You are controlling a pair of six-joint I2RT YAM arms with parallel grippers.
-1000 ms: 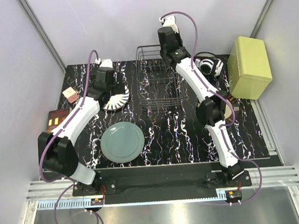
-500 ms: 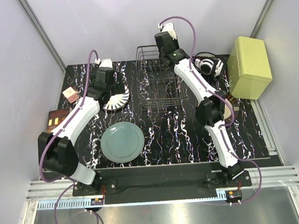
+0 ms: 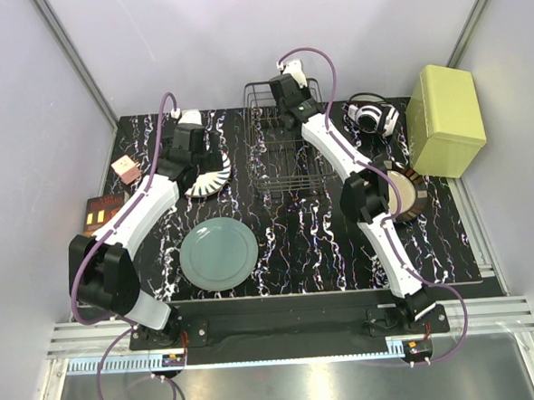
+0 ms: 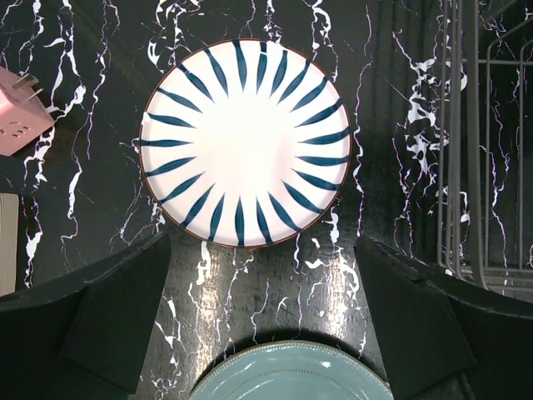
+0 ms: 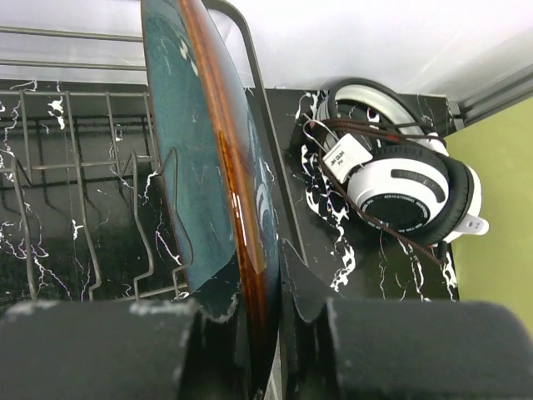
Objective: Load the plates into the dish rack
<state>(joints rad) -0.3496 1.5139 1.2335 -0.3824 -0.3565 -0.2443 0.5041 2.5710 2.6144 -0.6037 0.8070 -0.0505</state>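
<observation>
My right gripper [image 3: 283, 99] is shut on the rim of the brown-rimmed teal plate [image 5: 200, 150] and holds it on edge over the back of the dish rack [image 3: 282, 154]. The rack's wires [image 5: 75, 167] show to the plate's left in the right wrist view. My left gripper [image 3: 192, 155] is open and empty, above the table near the white striped plate [image 4: 246, 142], which also shows in the top view [image 3: 213, 178]. The plain teal plate [image 3: 219, 253] lies flat near the front. The cream plate with a brown striped rim [image 3: 410, 194] lies at the right, partly hidden by my right arm.
White headphones [image 3: 371, 117] lie right of the rack, close to the held plate [image 5: 400, 183]. A yellow-green box [image 3: 445, 121] stands at the far right. A pink block [image 3: 125, 170] and a brown book [image 3: 100, 210] lie at the left edge.
My right gripper has moved left with the teal plate, from the rack's right side to over its back. The cream plate shows more. The left arm has hardly moved.
</observation>
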